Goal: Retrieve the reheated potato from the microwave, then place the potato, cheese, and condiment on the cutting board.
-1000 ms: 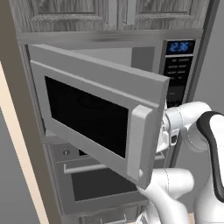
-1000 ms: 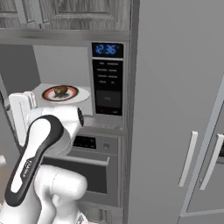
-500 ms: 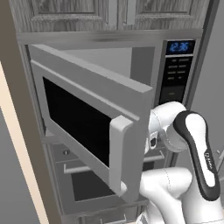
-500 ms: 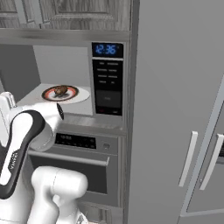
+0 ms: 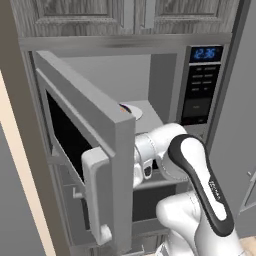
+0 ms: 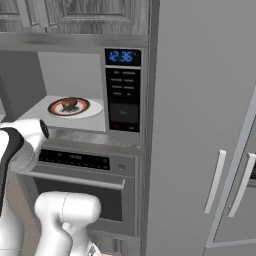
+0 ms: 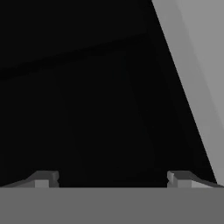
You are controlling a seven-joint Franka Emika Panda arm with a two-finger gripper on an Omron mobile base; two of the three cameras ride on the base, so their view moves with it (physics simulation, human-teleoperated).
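Tool stands wide, empty, close against the microwave's dark door. The potato, small, round, likely firm, sits on a plate; pinch its sides.

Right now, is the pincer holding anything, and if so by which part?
Nothing is held. In the hand view the pincer stands open with only the dark microwave door ahead; the potato sits on its plate inside.

Microwave: brushed stainless steel, matt; door window dark glossy glass. Plate: smooth white ceramic. Cabinets: grey grained wood.
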